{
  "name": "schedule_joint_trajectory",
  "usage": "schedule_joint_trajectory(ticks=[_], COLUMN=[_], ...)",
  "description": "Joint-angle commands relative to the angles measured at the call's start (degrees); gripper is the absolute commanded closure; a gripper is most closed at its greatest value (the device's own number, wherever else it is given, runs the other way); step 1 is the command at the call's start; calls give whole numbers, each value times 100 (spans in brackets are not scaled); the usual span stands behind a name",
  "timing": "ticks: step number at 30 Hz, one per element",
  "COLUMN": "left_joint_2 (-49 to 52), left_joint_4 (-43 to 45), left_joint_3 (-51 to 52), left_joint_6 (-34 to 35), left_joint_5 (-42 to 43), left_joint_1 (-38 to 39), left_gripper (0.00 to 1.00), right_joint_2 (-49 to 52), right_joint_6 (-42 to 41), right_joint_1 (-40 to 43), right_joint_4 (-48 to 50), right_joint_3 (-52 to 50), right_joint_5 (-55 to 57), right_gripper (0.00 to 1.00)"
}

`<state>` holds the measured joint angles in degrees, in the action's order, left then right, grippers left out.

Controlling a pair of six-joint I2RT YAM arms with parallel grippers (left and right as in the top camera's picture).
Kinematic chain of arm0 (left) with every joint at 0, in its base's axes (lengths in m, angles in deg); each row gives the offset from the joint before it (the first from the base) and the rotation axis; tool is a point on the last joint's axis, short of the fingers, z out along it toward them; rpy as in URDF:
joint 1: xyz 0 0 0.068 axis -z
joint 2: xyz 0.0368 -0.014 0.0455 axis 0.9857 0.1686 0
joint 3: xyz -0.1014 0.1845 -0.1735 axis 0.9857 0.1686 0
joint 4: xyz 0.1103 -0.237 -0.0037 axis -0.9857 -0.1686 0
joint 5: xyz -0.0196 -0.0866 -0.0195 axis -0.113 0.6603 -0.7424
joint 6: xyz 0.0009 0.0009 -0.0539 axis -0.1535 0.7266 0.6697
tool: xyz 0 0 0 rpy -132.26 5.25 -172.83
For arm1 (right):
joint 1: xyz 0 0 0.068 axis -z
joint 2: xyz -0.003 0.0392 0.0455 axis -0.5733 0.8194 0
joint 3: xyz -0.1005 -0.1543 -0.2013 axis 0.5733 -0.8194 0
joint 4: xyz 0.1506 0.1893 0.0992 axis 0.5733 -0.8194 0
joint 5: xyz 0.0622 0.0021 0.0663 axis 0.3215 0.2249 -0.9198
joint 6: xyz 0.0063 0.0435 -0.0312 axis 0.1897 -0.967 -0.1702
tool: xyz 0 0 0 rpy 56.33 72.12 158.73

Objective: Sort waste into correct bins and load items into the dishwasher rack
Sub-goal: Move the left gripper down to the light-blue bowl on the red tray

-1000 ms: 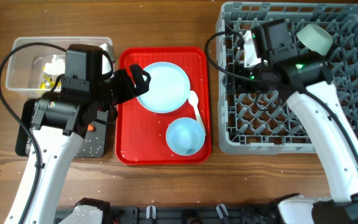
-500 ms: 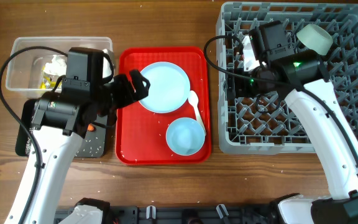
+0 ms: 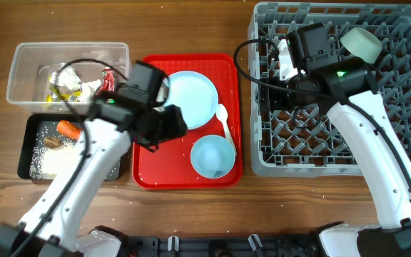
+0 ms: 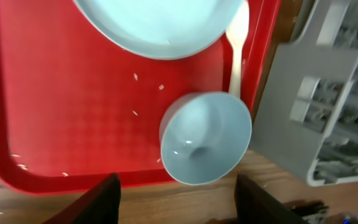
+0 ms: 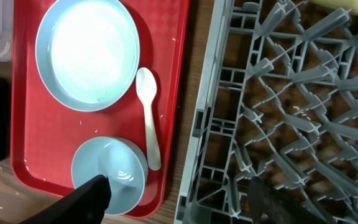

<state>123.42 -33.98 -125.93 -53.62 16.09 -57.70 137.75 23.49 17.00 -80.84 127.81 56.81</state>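
Note:
My left gripper (image 3: 171, 128) is open and empty over the red tray, just short of the light-blue bowl (image 3: 212, 157), which lies beyond its fingertips in the left wrist view (image 4: 205, 138). The light-blue plate (image 3: 188, 100) and the white spoon (image 3: 225, 123) lie on the same tray. My right gripper (image 3: 278, 96) is open and empty over the left side of the grey dishwasher rack (image 3: 334, 170). A pale-green bowl (image 3: 361, 43) sits in the rack's far part. The clear tub (image 3: 20, 64) holds tissue (image 3: 73, 82) and wrappers. The black tray (image 3: 27, 160) holds the carrot (image 3: 68, 128), a brown lump (image 3: 52, 142) and rice. The yellow cup is out of view.
The flat red tray (image 3: 145, 171) lies between the bins and the rack, with stray rice grains on it (image 4: 135, 78). The rack's left wall (image 5: 204, 124) runs close beside the tray's right rim. Bare wooden table lies in front of the tray and bins.
My left arm has swung right from over the bins to over the red tray, uncovering the black tray and the carrot. My right arm has barely moved.

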Motion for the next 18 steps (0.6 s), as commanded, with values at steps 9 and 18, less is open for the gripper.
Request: schedule_joint_trajectory(ticks=[9,18], left_joint_2=[210,223], left_joint_4=[487,717], left_joint_3=[105,1010], left_joint_6=[-243,1644], left_joint_5=[-42,-1558], left_joint_1=[638,1283], left_gripper=[74,61], right_joint_2=[87,87], right_joint_6=[55,55], right_joint_1=[-17,-17], right_joint_4=[-37,-20], right_joint_3=[11,11], right_joint_5=[15,17], right_gripper=[24,24])
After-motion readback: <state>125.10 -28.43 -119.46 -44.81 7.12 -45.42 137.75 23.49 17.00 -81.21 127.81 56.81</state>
